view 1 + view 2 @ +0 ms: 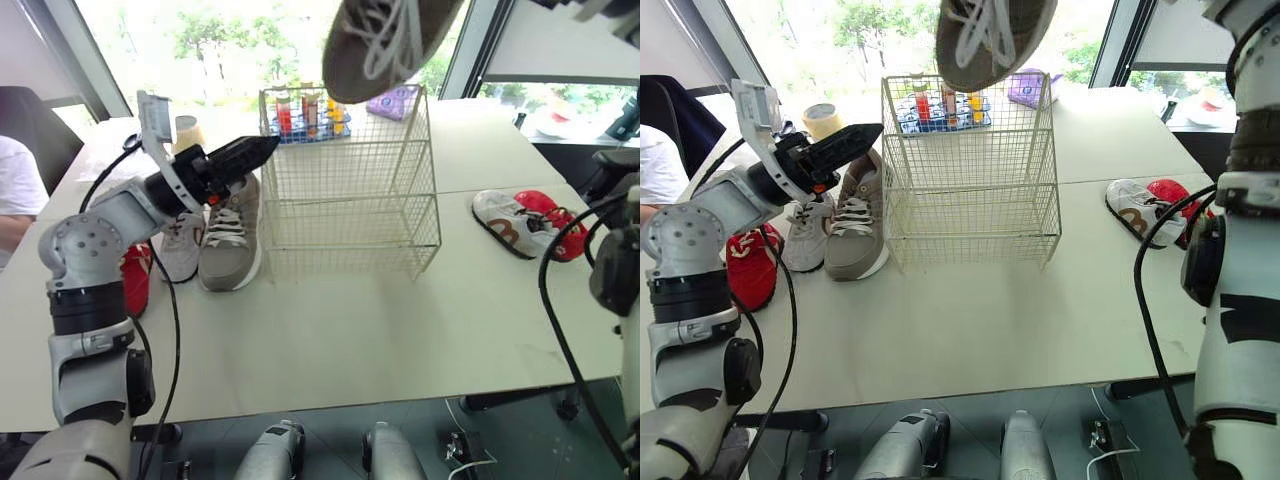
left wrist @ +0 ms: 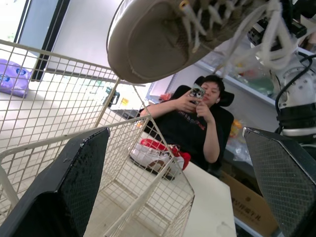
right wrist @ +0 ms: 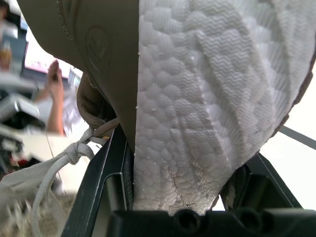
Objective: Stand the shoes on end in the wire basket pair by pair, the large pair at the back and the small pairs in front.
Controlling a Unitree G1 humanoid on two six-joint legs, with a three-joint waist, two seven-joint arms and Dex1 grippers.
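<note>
The right claw (image 3: pixel 182 170) is clamped on a large grey shoe (image 1: pixel 385 45), held high over the wire basket (image 1: pixel 345 92). The left claw (image 1: pixel 262 150) hovers at the basket's left rim, fingers wide apart and holding nothing. On the tabletop (image 1: pixel 400 330) its grey mate (image 1: pixel 232 235) lies just left of the basket, a white shoe (image 1: pixel 505 225) and a red shoe (image 1: pixel 550 215) lie well to the right, and a blue tray (image 1: pixel 300 135) of bottles stands behind.

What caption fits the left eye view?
A large grey shoe hangs over the wire basket; its mate lies beside the basket.

A taupe shoe (image 1: pixel 385 45) hangs above the wire basket (image 1: pixel 350 190); its mate (image 1: pixel 232 235) lies alongside.
</note>
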